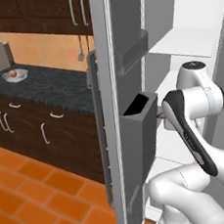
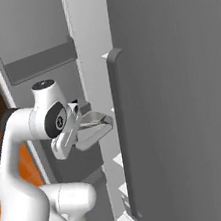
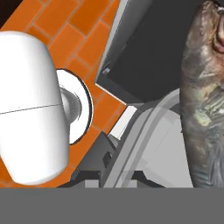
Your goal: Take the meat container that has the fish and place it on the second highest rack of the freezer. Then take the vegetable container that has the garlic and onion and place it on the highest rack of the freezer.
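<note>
No readable text, label, brand, number or sign is showing on anything in these pictures. The freezer (image 1: 136,131), its door bins and the dark cabinets (image 1: 33,9) are all showing plain, unmarked surfaces.

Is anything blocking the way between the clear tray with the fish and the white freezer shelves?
Nothing visible does. The clear tray, held in the gripper, sits in the open gap between the grey freezer door and the white shelves.

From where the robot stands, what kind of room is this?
A kitchen, by the look of it: a dark counter over wooden cabinets, an orange tiled floor, and an open freezer with white shelves.
</note>
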Controlling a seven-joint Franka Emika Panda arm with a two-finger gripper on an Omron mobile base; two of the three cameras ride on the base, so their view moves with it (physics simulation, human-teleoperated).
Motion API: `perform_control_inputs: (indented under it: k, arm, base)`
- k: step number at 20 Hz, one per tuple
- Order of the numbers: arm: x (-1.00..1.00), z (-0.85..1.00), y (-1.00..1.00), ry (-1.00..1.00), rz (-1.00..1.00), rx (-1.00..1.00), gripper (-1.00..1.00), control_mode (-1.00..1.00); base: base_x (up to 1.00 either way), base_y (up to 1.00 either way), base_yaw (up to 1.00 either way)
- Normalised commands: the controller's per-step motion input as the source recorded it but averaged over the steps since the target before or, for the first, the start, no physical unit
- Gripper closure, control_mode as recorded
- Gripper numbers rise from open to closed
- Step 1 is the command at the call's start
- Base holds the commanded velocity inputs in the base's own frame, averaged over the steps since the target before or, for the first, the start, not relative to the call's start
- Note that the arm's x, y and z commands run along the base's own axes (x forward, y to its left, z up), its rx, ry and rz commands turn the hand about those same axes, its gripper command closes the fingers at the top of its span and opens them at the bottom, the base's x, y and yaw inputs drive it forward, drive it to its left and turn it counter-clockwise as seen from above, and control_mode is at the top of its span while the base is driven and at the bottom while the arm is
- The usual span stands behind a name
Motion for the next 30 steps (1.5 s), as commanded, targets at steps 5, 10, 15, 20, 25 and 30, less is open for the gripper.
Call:
perform_control_inputs:
  k: [5, 10, 15, 20, 25, 30]
  arm:
    - [0.0, 0.0, 0.0, 0.0, 0.0, 0.0, 1.0, 1.0]
    - [0.0, 0.0, 0.0, 0.0, 0.0, 0.0, 1.0, 1.0]
    - [0.0, 0.0, 0.0, 0.0, 0.0, 0.0, 1.0, 1.0]
    - [0.0, 0.0, 0.0, 0.0, 0.0, 0.0, 1.0, 1.0]
    - [0.0, 0.0, 0.0, 0.0, 0.0, 0.0, 1.0, 1.0]
    - [0.0, 0.0, 0.0, 0.0, 0.0, 0.0, 1.0, 1.0]
  base:
    - [0.55, 0.0, -0.09]
    - [0.38, 0.0, -0.24]
    - [0.02, 0.0, -0.15]
    - [-0.06, -0.01, -0.05]
    - [-0.31, -0.54, 0.0]
    - [0.36, -0.09, 0.0]
